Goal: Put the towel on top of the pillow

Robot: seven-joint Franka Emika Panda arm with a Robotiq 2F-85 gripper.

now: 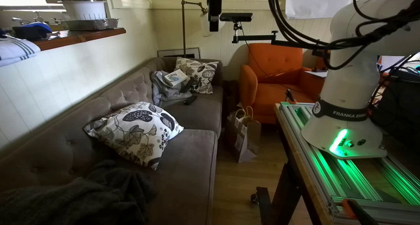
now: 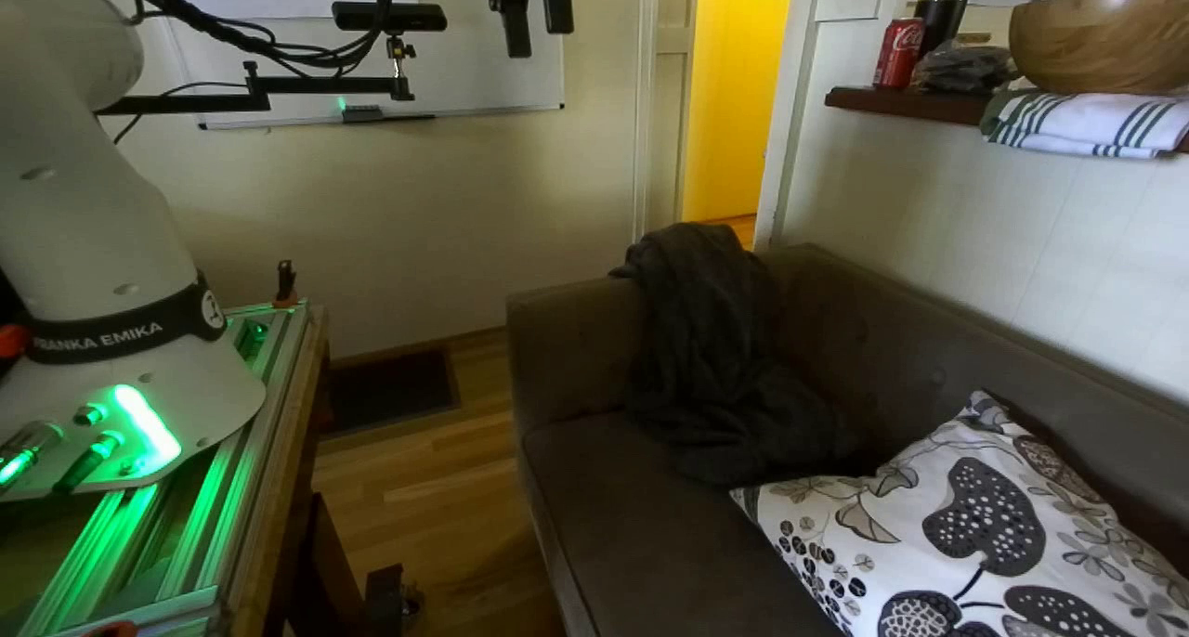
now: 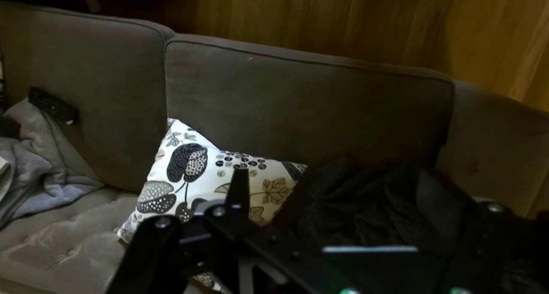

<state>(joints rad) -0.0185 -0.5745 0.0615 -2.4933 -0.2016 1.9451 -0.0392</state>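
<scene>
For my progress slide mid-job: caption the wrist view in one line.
Patterned pillow on a couch, partly hidden behind a black gripper finger, with dark cloth bunched beside the pillow.

A white fabric pillow point(image 3: 208, 178) printed with grey leaves lies beside a rumpled charcoal cloth point(image 3: 360, 204) on a tufted grey-brown sofa point(image 3: 300, 101), a black remote control point(image 3: 53, 105) by crumpled pale-grey fabric point(image 3: 47, 169), black jaws parted in the foreground.

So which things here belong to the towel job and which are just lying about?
For the job: hand; probably the pillow beside the dark cloth; and either that cloth or the striped towel, unclear which.
Lying about: remote, book, paper bag, red can, wooden bowl.
</scene>
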